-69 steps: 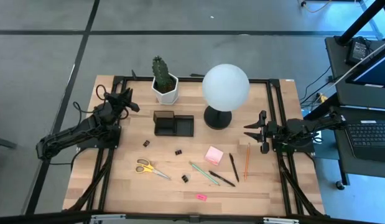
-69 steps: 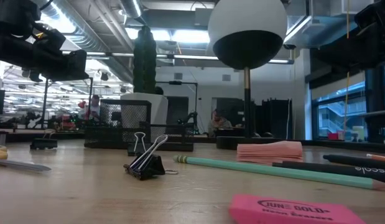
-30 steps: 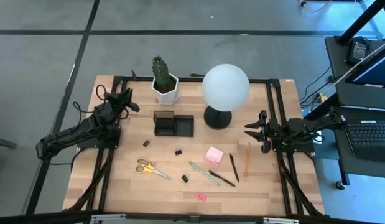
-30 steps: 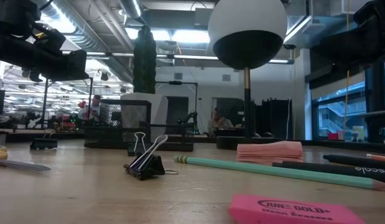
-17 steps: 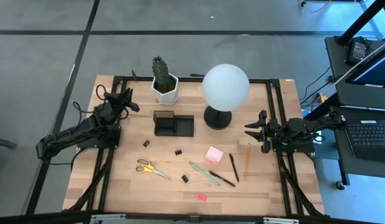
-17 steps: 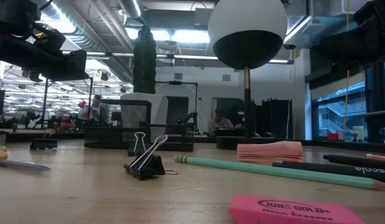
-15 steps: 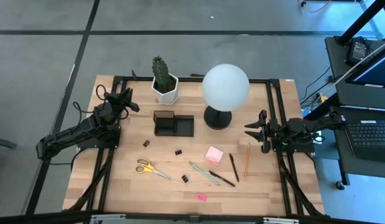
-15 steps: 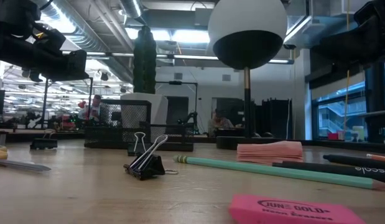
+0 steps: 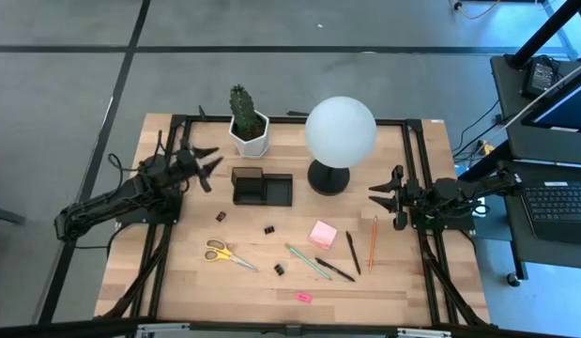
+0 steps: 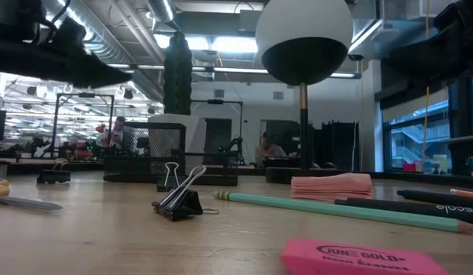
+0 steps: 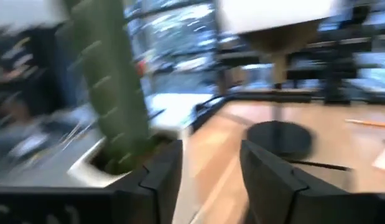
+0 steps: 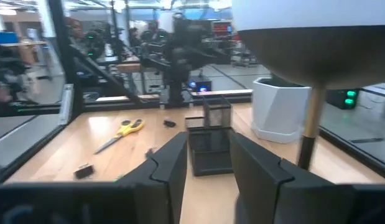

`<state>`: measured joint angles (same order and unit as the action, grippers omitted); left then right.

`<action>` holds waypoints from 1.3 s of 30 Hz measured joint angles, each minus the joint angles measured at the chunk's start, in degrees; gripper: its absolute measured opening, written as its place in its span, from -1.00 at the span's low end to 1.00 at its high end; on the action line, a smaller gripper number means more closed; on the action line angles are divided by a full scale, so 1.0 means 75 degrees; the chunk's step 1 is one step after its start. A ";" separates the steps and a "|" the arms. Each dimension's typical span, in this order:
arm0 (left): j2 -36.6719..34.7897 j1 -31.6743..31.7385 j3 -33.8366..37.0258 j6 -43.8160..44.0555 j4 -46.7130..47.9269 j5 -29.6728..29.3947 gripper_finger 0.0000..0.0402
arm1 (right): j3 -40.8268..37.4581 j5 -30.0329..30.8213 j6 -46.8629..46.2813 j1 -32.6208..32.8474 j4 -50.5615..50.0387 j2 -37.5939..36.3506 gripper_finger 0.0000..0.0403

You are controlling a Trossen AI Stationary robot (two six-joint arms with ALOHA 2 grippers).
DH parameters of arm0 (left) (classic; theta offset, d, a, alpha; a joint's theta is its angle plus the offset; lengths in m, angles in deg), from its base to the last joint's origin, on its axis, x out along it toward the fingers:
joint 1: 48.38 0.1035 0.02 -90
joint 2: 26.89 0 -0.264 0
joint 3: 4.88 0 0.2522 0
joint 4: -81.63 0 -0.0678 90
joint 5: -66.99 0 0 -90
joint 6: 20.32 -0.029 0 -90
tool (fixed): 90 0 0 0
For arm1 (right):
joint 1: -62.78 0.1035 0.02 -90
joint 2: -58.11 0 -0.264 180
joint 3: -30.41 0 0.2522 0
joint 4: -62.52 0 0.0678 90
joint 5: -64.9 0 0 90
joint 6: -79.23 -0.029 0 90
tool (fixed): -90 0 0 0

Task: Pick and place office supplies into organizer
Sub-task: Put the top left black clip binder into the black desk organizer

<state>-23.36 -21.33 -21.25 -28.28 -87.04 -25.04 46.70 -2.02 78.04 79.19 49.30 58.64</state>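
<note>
Only the high and right wrist views show the scissors (image 9: 226, 253) whole, untouched.

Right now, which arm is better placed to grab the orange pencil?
Probably the right. Its gripper hovers, fingers apart, just beside the orange pencil; the left gripper is across the table, left of the organizer.

We're seeing two matte-black jointed arms, slim boxy links. The left gripper (image 9: 207, 167) and right gripper (image 9: 384, 199) are each showing two dark angular fingers (image 12: 169, 171), flat-faced and chunky. Thin black cables are looping off the left arm.
</note>
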 joint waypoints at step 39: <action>0.9281 -0.7190 -0.6695 0.3099 0.7239 -0.4481 -0.15 | 0.0000 0.0447 -0.0825 0.0000 -0.0148 -0.0003 -0.37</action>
<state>46.25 -75.25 -71.46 -5.04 -32.75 -58.65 46.70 1.34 71.85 79.19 48.19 58.62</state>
